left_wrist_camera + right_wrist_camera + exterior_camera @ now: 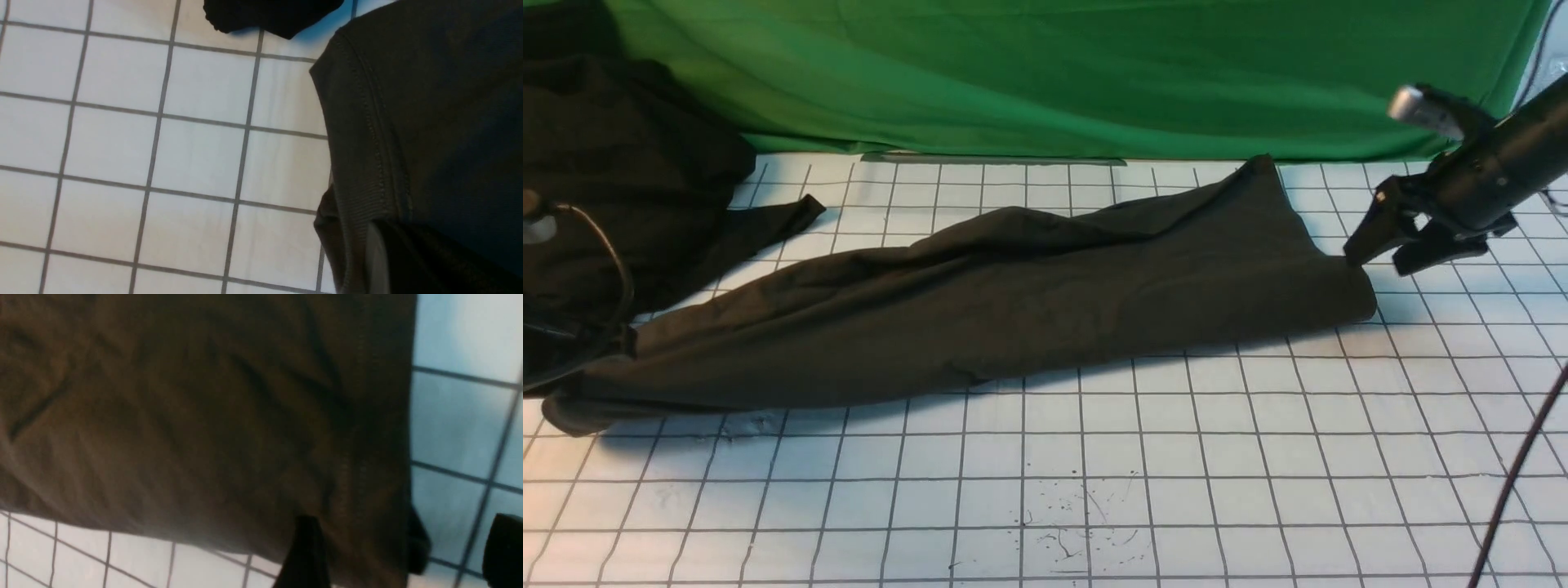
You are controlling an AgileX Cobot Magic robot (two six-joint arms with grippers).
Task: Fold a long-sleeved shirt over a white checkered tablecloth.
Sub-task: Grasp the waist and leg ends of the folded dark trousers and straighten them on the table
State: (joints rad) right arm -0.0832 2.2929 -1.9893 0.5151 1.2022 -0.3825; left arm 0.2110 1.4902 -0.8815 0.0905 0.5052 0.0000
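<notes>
The long-sleeved shirt lies bunched in a long dark brown band across the white checkered tablecloth, from the left edge to the right. My left gripper is mostly hidden by cloth at the shirt's left end. In the left wrist view the left gripper appears shut on the shirt's ribbed, stitched edge, next to a white strip. My right gripper stands open at the shirt's right end, one fingertip touching the cloth. In the right wrist view the shirt's edge lies between the spread fingers.
A shapeless heap of black cloth sits at the back left, with a tongue of it near the shirt. A green backdrop hangs along the far edge. Ink specks mark the cloth near the front. A black cable crosses the right front.
</notes>
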